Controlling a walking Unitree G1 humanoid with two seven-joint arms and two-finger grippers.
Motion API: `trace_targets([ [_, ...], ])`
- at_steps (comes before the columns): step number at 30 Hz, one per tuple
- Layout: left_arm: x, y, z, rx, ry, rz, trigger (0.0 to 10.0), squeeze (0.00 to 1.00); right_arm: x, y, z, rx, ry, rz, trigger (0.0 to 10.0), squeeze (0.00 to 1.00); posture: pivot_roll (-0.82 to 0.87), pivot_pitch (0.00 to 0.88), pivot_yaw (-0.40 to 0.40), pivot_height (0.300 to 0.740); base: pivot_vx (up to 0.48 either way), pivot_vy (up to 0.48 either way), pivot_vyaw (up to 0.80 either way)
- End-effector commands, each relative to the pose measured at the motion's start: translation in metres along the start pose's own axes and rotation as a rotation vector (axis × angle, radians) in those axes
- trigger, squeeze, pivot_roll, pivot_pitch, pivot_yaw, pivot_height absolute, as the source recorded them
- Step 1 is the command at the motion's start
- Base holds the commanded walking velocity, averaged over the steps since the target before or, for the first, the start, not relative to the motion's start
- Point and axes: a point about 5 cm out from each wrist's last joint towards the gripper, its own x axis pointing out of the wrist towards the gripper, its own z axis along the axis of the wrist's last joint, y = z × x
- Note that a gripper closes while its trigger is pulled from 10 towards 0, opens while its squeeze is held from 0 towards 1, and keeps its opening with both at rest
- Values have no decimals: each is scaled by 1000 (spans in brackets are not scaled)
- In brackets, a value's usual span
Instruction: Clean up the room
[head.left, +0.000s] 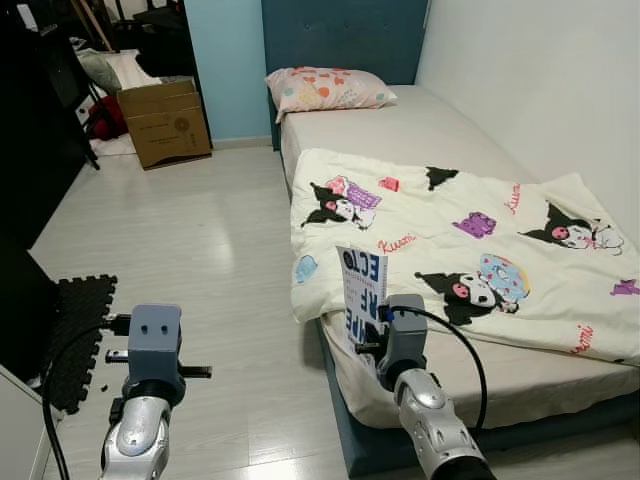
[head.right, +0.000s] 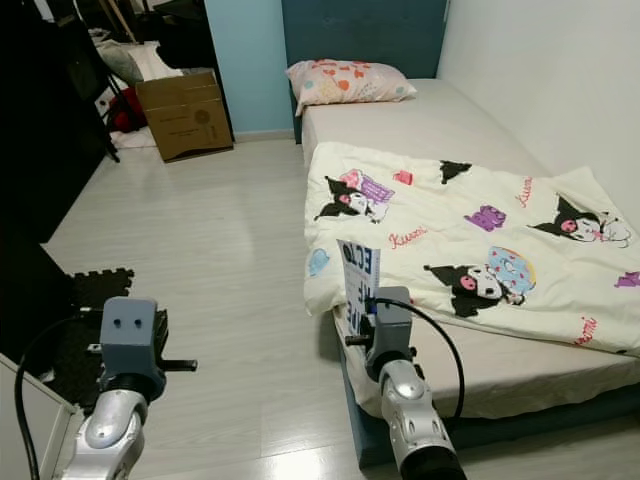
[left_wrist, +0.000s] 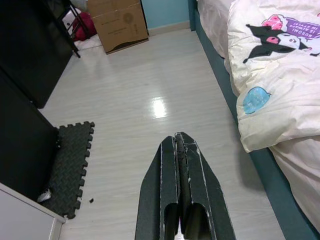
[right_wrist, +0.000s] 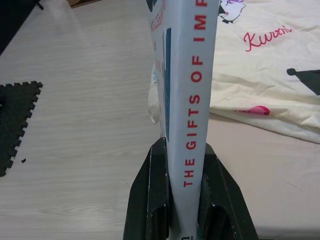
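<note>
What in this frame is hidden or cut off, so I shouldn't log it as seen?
- Book title: cut off by the right wrist view's top edge; the right gripper covers the spine's foot.
- Cardboard box contents: flaps closed.
- Bed near right corner: cut by the eye views' right edge.
- Dark furniture: too shaded.

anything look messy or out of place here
The blanket lies crooked on the bed, one corner hanging over the edge toward the floor. A cardboard box sits on the floor by the far wall. The right gripper holds a book upright.

2 head cams downward, wrist cams close
</note>
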Motion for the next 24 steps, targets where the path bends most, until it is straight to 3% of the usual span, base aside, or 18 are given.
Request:
trace_targets([
  [1,-2,-2,-5,-11,15,-3,10000,0,1,2,6,3,-36,10,10000,0,6,105,-15,740,0,0,0],
  [3,-2,-4,-4,-21,13,-9,10000,0,2,2,6,2,-35,10,10000,0,7,105,-15,740,0,0,0],
  [18,-2,-2,-3,-15,5,-14,10000,0,2,4,6,4,-34,15,10000,0,12,106,-11,740,0,466,0],
  [19,-3,0,0,26,-5,-14,10000,0,3,4,6,6,-35,14,10000,0,13,105,-11,740,0,-480,0],
  [24,-3,-1,1,4,-6,-22,10000,0,3,5,6,8,-36,12,10000,0,17,102,-7,740,0,-480,0],
])
